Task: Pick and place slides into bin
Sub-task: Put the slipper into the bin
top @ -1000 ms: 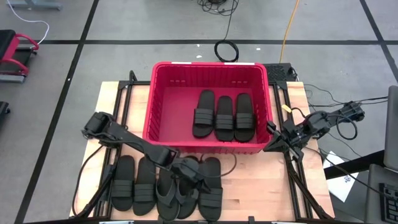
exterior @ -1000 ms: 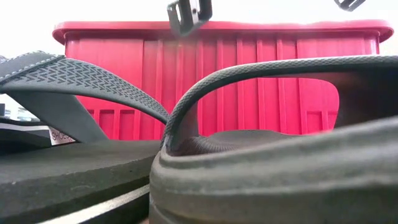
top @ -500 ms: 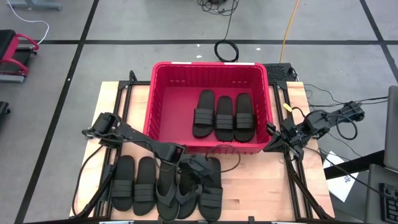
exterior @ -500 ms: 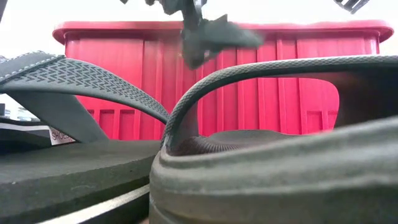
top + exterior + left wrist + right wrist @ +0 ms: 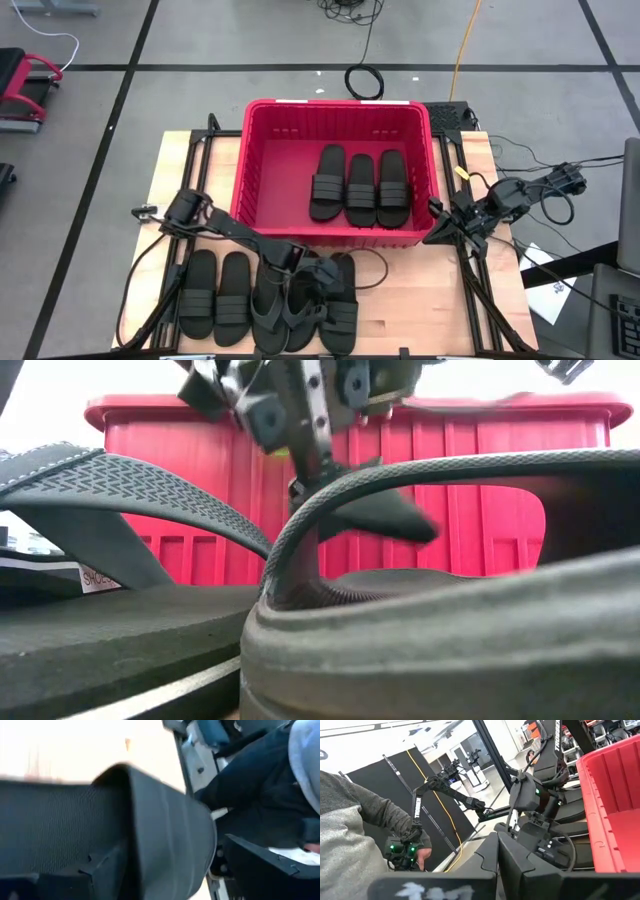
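Observation:
Three black slides (image 5: 360, 188) lie side by side in the red bin (image 5: 255, 170) at the table's far middle. Several more slides lie in a row near the front edge: two band slides (image 5: 215, 292) at the left, two flip-flops (image 5: 283, 312), and one band slide (image 5: 342, 300) at the right. My left gripper (image 5: 315, 277) is open, low over the straps of the right flip-flop and the right band slide. In the left wrist view a dark slide part (image 5: 165, 835) fills the gap between its fingers. My right gripper (image 5: 445, 225) waits shut beside the bin's right near corner. My left gripper comes from above, slanting toward the table's right, with its fingers on either side of a dark slide part (image 5: 150, 820). I cannot tell whether the fingers touch it.
The bin's near wall (image 5: 480, 460) rises just behind the row of slides. Black frame rails (image 5: 195, 160) run along both table sides. At the table's near side a person in a grey sleeve (image 5: 350, 820) shows. Bare wood (image 5: 430, 300) lies at the front right.
My left gripper has opened wide and come down toward the row of slides, and its arm has swung a little toward the near edge. The slides on the table and in the bin lie as before.

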`<action>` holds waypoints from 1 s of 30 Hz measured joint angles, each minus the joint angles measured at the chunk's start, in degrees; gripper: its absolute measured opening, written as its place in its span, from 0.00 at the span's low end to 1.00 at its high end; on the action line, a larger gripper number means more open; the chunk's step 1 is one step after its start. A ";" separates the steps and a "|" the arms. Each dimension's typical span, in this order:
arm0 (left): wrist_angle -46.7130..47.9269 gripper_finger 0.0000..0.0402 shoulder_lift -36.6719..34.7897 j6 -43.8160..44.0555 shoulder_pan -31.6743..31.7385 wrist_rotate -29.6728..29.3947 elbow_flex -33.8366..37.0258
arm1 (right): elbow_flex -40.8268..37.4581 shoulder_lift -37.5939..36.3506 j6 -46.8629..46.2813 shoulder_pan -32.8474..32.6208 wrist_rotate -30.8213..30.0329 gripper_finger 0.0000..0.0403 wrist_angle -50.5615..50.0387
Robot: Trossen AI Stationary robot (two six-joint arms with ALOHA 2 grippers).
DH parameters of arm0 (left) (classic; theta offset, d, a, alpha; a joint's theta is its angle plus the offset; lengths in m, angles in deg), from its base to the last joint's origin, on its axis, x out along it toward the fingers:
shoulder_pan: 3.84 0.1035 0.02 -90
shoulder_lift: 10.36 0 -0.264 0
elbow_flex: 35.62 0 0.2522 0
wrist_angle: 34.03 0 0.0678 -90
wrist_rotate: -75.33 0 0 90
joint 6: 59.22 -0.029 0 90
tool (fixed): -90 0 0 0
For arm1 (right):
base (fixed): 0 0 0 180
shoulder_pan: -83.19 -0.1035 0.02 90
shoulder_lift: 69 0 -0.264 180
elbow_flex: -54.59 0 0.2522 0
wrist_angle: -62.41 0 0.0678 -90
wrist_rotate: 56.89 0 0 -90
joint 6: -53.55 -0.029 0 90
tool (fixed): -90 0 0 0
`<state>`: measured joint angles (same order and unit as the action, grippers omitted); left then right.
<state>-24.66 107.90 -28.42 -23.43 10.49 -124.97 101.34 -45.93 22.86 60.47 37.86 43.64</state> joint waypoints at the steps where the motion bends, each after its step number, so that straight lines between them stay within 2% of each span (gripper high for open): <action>1: 0.27 0.80 0.21 -0.01 0.02 0.30 0.06 | 0.00 0.00 -0.08 0.00 0.00 0.00 0.00; 6: -1.20 0.79 0.85 -0.38 0.01 0.22 0.06 | 0.00 0.02 0.02 0.00 -0.01 0.00 0.04; 9: -2.16 0.69 1.44 -1.24 -0.02 -0.14 0.02 | 0.00 0.03 0.13 0.00 -0.02 0.00 0.02; 12: -2.16 0.49 1.61 -2.11 -0.02 -0.16 0.06 | 0.00 0.02 0.49 0.00 -0.02 0.00 0.02; 16: -4.53 0.13 1.55 -3.37 0.01 1.14 0.06 | 0.00 0.04 1.43 0.02 -0.03 0.00 0.00; 17: -5.78 0.07 1.55 -3.58 -0.04 1.95 0.06 | 0.00 0.04 1.50 0.02 -0.04 0.00 0.00; 20: -8.11 0.05 1.48 -4.83 -0.35 3.01 -0.26 | 0.00 0.02 1.58 0.02 -0.02 0.00 0.00; 24: -4.95 0.02 -0.35 -9.31 -1.36 4.85 -4.35 | 0.00 0.02 1.66 0.02 0.20 0.00 0.00; 28: 4.30 0.02 -4.38 -13.49 -3.16 5.53 -11.66 | 0.00 0.01 3.04 0.02 1.32 0.00 -0.03; 30: 12.56 0.02 -6.08 -16.92 -3.95 3.20 -15.40 | 0.00 0.04 3.34 0.02 1.42 0.00 -0.10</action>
<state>-12.10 101.82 -45.34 -27.38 13.69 -140.37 101.34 -45.90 26.21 60.49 39.28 43.54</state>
